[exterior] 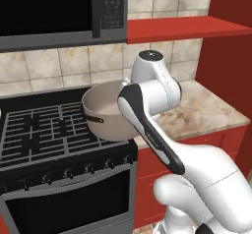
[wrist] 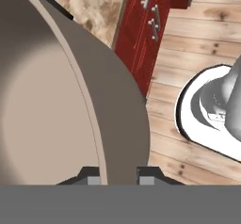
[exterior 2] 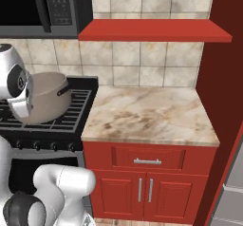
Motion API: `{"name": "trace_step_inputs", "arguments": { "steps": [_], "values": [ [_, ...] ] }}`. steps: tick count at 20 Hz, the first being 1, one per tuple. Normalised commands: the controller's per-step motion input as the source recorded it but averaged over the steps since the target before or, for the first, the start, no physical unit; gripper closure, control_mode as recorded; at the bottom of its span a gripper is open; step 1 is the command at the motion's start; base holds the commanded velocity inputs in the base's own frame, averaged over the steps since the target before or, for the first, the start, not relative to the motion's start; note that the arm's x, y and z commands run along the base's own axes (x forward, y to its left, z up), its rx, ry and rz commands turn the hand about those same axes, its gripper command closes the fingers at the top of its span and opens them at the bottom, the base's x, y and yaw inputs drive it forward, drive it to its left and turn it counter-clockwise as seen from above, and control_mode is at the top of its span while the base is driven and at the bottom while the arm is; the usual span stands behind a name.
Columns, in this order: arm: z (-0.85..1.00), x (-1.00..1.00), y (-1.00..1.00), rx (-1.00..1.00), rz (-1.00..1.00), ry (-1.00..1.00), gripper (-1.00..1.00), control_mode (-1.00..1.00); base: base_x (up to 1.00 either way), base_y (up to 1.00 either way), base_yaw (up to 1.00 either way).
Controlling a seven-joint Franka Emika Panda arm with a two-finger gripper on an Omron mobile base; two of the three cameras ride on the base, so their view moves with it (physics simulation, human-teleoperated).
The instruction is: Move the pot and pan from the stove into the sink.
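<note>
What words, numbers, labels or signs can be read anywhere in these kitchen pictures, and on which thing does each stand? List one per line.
Microwave control panel: rows of small pale button marks, too blurred to read.
Stove knobs: no readable markings.
Pot, marble counter, red cabinet: no text on any of them.
So no text can be read here.

I see the black stove (exterior: 44, 130) with its dark grates on top. The big tan pot (exterior: 101, 112) is over the right side of the grates, near the stove's edge. It looks tipped, and I cannot tell if its bottom touches the grates. Just beside the stove on the right is a beige marble counter (exterior 2: 152, 113) on red cabinets (exterior 2: 147, 184). Down low I see a wood floor (wrist: 202, 44).
</note>
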Motion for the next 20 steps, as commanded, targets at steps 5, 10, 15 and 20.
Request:
{"name": "trace_step_inputs", "arguments": {
  "steps": [5,10,15,20],
  "values": [
    [0.02,-0.96,-0.33,0.00,0.09,-0.19,1.00,-1.00,0.00,0.00,0.00],
    [0.00,-0.21,-0.03,0.01,0.03,-0.11,1.00,-1.00,0.00,0.00,0.00],
    [0.00,-0.02,0.00,0.00,0.00,0.00,1.00,-1.00,0.00,0.00,0.00],
    [-0.10,-0.25,-0.08,0.00,0.00,0.00,1.00,1.00,-0.57,-0.22,0.02]
  ]
}}
